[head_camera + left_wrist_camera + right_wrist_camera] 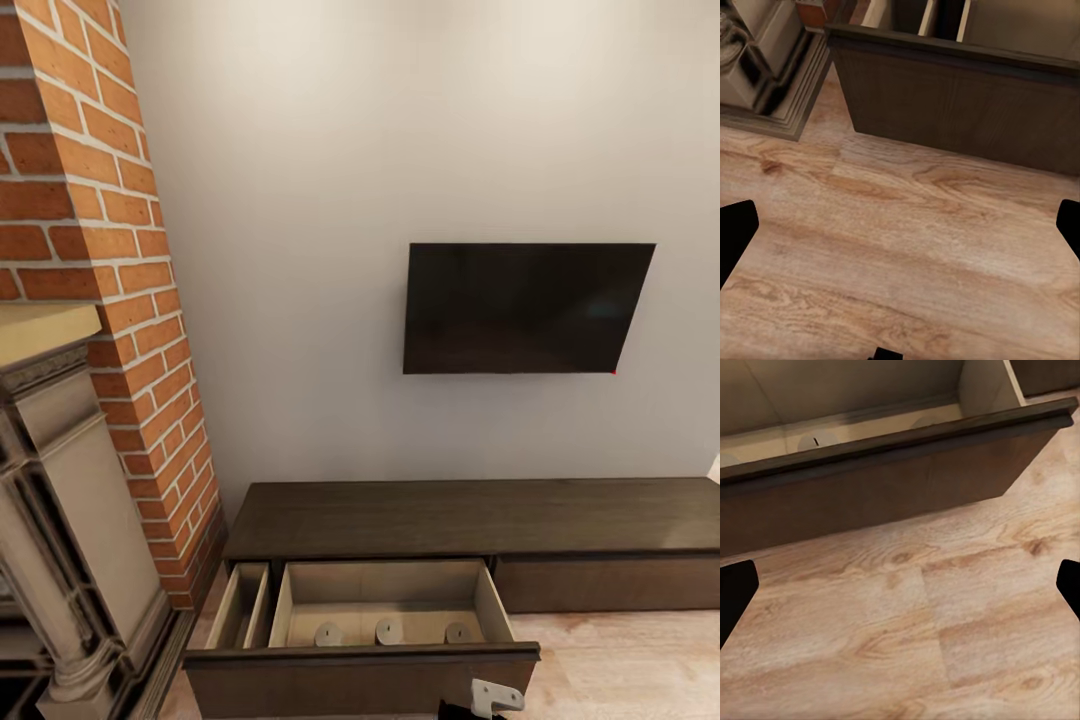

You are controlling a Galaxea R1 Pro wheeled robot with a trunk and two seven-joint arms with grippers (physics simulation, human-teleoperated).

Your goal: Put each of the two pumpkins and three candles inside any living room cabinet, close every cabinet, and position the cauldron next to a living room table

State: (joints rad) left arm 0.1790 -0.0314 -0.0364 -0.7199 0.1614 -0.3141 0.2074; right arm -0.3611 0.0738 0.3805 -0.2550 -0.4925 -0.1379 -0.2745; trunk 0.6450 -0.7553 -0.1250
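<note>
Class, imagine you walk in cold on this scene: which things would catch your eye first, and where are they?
The black TV on the pale wall stands out first, above the long dark cabinet. Next is the cabinet's drawer, pulled out over the wood floor with three candles in a row inside. The brick fireplace rises at the left.

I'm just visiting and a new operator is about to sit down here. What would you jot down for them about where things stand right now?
Left gripper: open, empty, over bare floor.
Right gripper: open, empty, in front of the pulled-out drawer.
Three candles stand in that drawer of the cabinet.
Done: candles stowed.
Left: find both pumpkins, put them in, shut the drawer, set the cauldron beside the table.
</note>
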